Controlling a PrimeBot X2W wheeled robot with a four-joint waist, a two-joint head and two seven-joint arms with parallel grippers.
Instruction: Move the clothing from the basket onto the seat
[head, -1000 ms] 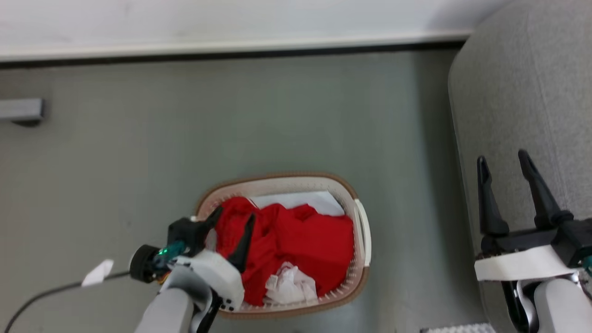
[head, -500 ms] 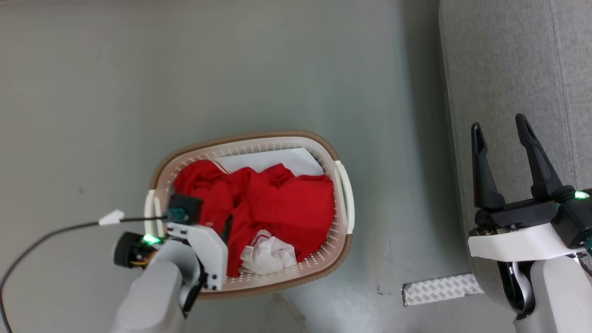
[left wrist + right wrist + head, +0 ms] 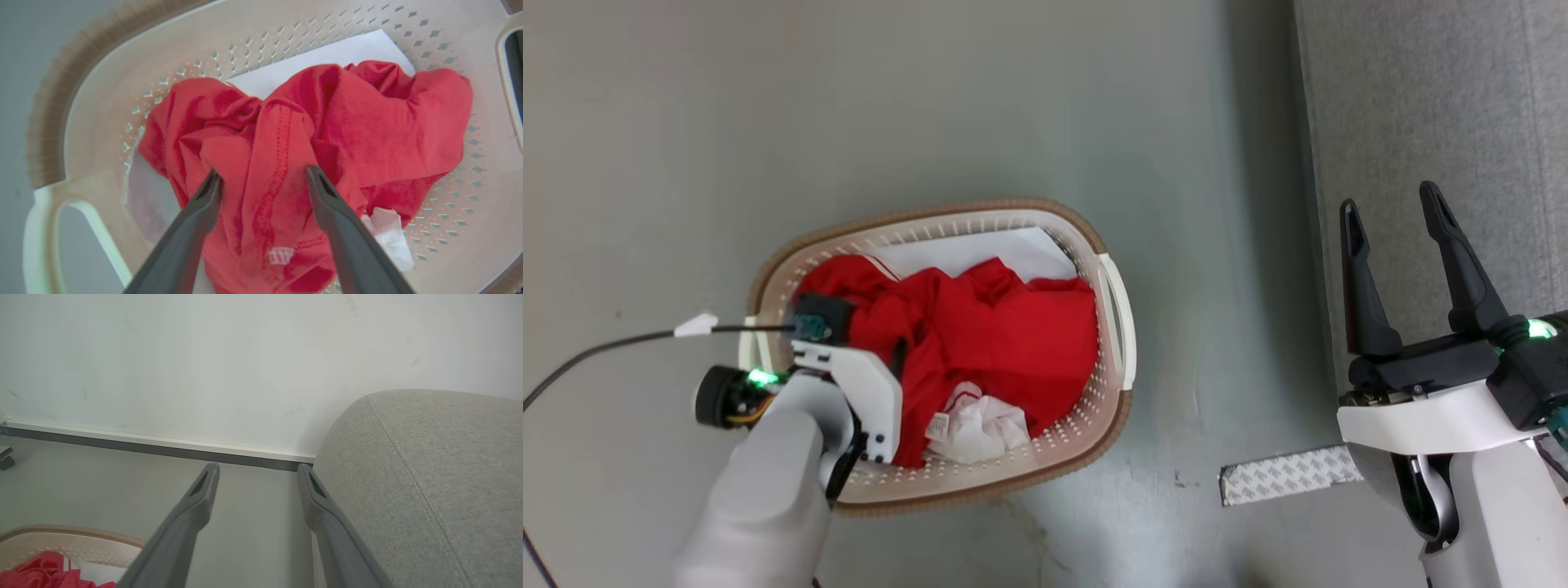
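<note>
While the clothing (image 3: pixel 286 163) lies bunched in 1 red heap inside the basket (image 3: pixel 931 214), none of it is on the seat (image 3: pixel 1421 98), so I judge the job to be at its opening grab. Under the heap lies a flat white sheet (image 3: pixel 294 65), and a crumpled white piece (image 3: pixel 976 425) sits against the fabric on the side nearest me. My left gripper (image 3: pixel 263 173) is down in the basket, jaws apart, its 2 fingers straddling a raised fold with a stitched seam. I cannot tell if the tips touch the cloth. My right gripper (image 3: pixel 1390 200) hangs well apart from all this, jaws apart and empty, by the seat's edge. The basket stands on the grey floor (image 3: pixel 931 98), near the seat but not touching it.

My worry is closing on too thin a fold, so it slips out on the lift or only 1 garment comes. Tips set too deep could pinch the sheet or snag the perforated wall, and a light basket may then rise or skid with me. The white piece might ride along, tangled in the cloth.
</note>
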